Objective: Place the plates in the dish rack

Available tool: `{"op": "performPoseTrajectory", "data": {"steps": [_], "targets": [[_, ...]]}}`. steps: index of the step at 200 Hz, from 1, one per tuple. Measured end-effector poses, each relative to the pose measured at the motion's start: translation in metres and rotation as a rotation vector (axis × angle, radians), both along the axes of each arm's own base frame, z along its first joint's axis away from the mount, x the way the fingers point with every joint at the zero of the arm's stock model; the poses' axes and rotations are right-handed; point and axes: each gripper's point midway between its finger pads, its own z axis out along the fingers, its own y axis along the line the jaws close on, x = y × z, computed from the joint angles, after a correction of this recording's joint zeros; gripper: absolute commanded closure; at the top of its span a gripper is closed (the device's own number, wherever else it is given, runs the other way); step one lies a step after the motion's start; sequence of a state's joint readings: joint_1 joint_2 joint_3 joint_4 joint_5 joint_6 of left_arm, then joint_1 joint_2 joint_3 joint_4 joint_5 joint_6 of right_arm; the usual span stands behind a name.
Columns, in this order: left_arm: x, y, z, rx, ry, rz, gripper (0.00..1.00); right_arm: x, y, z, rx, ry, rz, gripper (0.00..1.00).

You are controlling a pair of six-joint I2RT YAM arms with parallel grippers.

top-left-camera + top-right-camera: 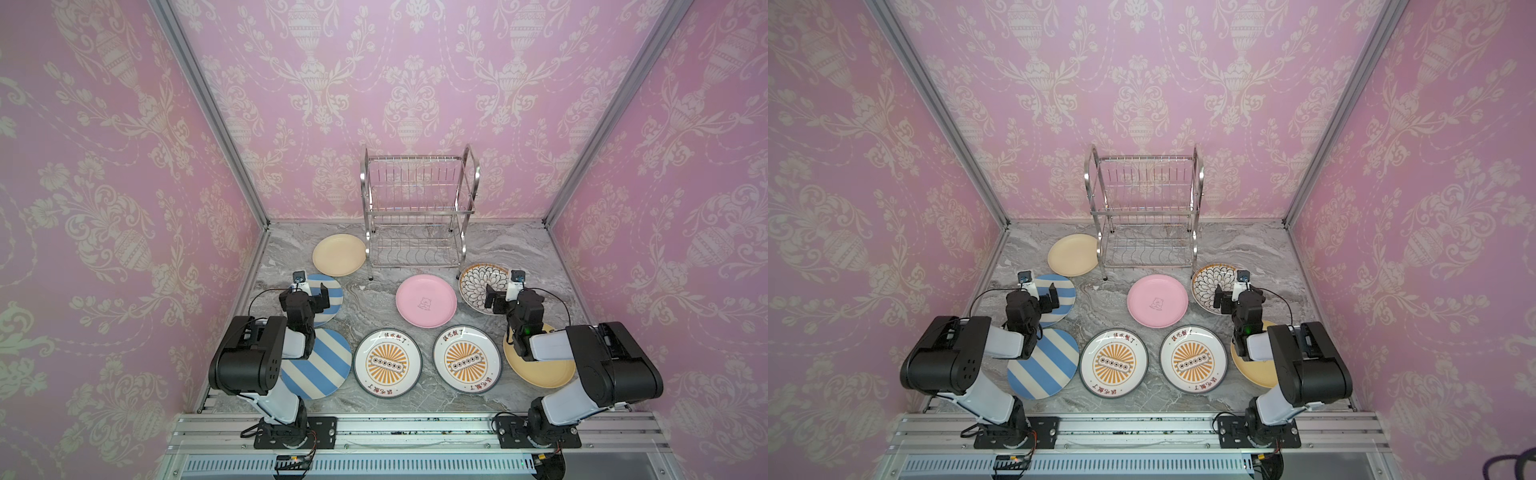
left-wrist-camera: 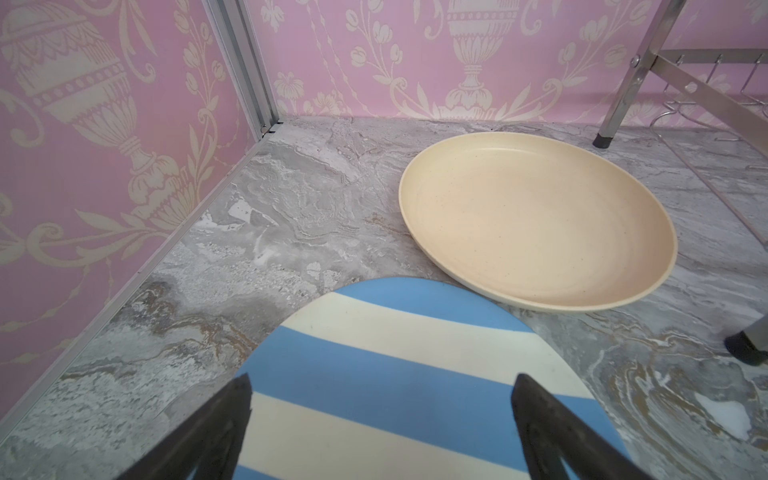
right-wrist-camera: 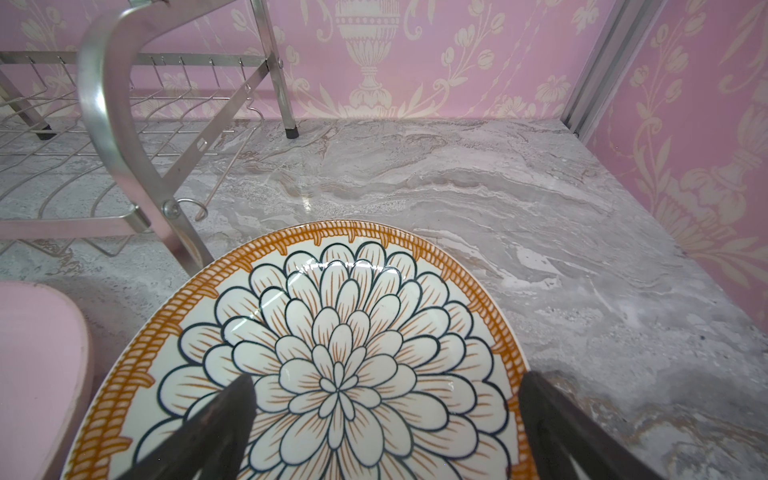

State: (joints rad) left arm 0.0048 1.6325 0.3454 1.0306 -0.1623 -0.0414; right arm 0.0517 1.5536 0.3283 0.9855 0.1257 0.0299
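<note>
Slippage is the chief hazard, as I judge it: all eight plates lie flat on the marble tabletop (image 1: 374, 299), and the dish rack (image 1: 419, 208) stands empty at the far middle. The left gripper (image 2: 382, 386) hangs over the far striped plate (image 2: 395, 332) on the left, jaws spread wide, holding nothing. The right gripper (image 3: 388, 384) is likewise spread wide and empty above the petal-patterned plate (image 3: 345, 316) on the right. A flat plate offers only a thin rim, so closing jaws may simply push it across the smooth stone, or catch it shallowly and let it tip out on the lift. The far striped plate's far rim touches or sits just beside the far cream plate (image 2: 536, 220), I cannot tell which, so a shove would drive that one against the rack's left legs. The petal-patterned plate lies near the rack's near right leg, with the pink plate (image 3: 37, 374) just beside it on the left; a slide either way risks clashing crockery or a nudged rack. The rack looks light, and a plate pressed in askew could shift it or jam between wires
</note>
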Motion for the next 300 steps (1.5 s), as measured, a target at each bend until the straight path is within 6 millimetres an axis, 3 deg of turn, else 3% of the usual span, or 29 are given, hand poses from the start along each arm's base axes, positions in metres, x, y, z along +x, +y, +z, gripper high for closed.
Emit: {"op": "performPoseTrajectory", "data": {"steps": [49, 63, 84, 111, 123, 132, 145, 162, 187, 201, 257, 300], "targets": [[0.000, 0.000, 0.000, 0.000, 0.000, 0.001, 0.01, -0.002, -0.003, 0.001, 0.001, 0.007, -0.013, 0.00], [-0.002, 0.001, 0.002, 0.001, 0.001, 0.004, 0.01, -0.006, -0.008, 0.012, 0.005, 0.005, -0.039, 0.00], [-0.006, 0.001, 0.024, 0.001, -0.013, 0.004, 0.01, -0.007, -0.015, 0.058, 0.015, -0.021, -0.071, 0.00], [0.003, 0.000, 0.087, -0.018, -0.087, 0.005, 0.01, 0.006, -0.024, 0.137, 0.059, -0.029, -0.074, 0.01], [0.010, -0.003, 0.118, -0.033, -0.121, -0.011, 0.01, 0.010, -0.030, 0.159, 0.088, -0.004, -0.069, 0.03], [0.014, -0.005, 0.135, -0.046, -0.128, -0.018, 0.01, 0.008, -0.034, 0.163, 0.112, 0.031, -0.069, 0.04], [0.020, -0.009, 0.153, -0.069, -0.121, -0.033, 0.01, 0.004, -0.041, 0.154, 0.149, 0.095, -0.076, 0.07], [0.024, -0.018, 0.161, -0.107, -0.092, -0.082, 0.01, -0.004, -0.052, 0.116, 0.218, 0.230, -0.107, 0.15], [0.022, -0.040, 0.151, -0.176, -0.039, -0.187, 0.01, -0.012, -0.068, 0.059, 0.338, 0.393, -0.156, 0.24], [0.020, -0.050, 0.147, -0.211, -0.017, -0.238, 0.01, -0.016, -0.073, 0.038, 0.396, 0.443, -0.177, 0.31], [0.012, -0.081, 0.140, -0.290, 0.032, -0.388, 0.01, -0.008, -0.070, 0.002, 0.533, 0.500, -0.143, 0.43], [0.008, -0.089, 0.147, -0.302, 0.019, -0.426, 0.01, -0.006, -0.065, -0.022, 0.568, 0.552, -0.122, 0.42]]}}
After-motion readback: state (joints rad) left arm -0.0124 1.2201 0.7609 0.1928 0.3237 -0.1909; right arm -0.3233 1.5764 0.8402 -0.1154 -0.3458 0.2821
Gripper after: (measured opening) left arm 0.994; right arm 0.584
